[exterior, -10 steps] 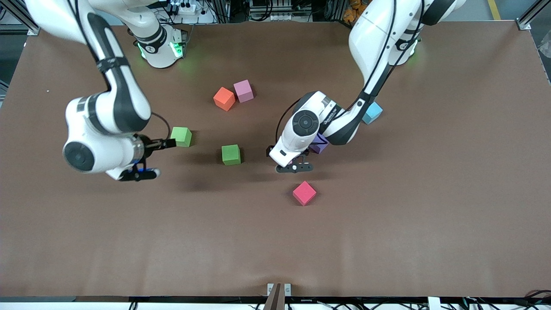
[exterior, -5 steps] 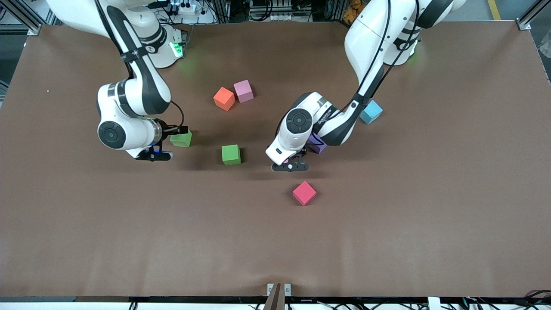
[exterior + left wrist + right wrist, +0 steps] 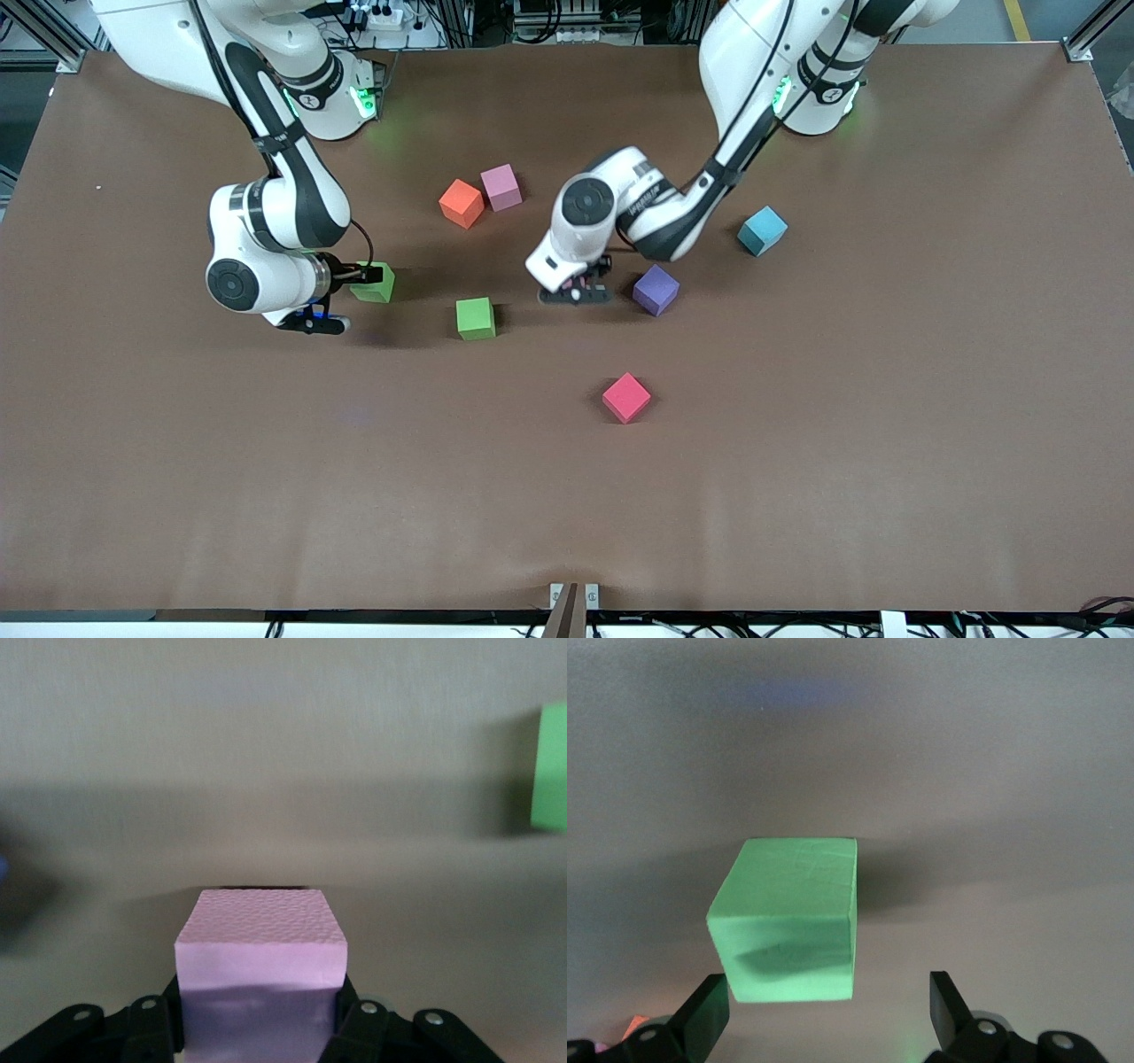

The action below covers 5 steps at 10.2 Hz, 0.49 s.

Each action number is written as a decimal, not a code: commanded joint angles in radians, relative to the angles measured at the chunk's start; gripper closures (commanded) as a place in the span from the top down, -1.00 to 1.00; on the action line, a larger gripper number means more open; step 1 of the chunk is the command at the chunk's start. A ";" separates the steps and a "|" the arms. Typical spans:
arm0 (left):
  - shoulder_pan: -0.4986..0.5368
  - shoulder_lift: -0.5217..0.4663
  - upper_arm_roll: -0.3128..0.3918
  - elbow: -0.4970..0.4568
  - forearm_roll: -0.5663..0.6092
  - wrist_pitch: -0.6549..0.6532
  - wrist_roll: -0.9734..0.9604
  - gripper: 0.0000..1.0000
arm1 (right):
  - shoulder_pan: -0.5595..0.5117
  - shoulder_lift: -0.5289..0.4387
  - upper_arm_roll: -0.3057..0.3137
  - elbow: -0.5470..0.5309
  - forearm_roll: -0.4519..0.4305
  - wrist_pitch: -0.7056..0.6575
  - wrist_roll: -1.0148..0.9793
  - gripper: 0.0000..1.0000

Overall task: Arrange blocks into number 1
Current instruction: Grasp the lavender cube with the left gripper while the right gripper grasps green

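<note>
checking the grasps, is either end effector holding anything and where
Left end effector grips a pink cube by two opposite sides; right end effector is open, holding nothing.

Left gripper point(image 3: 576, 293) partly hidden under wrist (front view); held cube's point(image 3: 259, 970) colour unclear.

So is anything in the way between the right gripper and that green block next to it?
No, nothing visible is in the way. The right gripper is open, and the green block sits right at its fingers with only bare table around it.
</note>
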 commanded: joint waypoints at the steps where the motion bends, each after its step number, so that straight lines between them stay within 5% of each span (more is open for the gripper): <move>1: 0.045 -0.099 -0.060 -0.143 0.029 -0.002 -0.058 -1.00 | 0.003 0.020 0.005 0.003 0.029 0.032 0.011 1.00; 5: 0.072 -0.082 -0.109 -0.179 0.162 0.006 -0.168 -1.00 | 0.006 0.034 0.006 0.026 0.049 0.033 0.011 1.00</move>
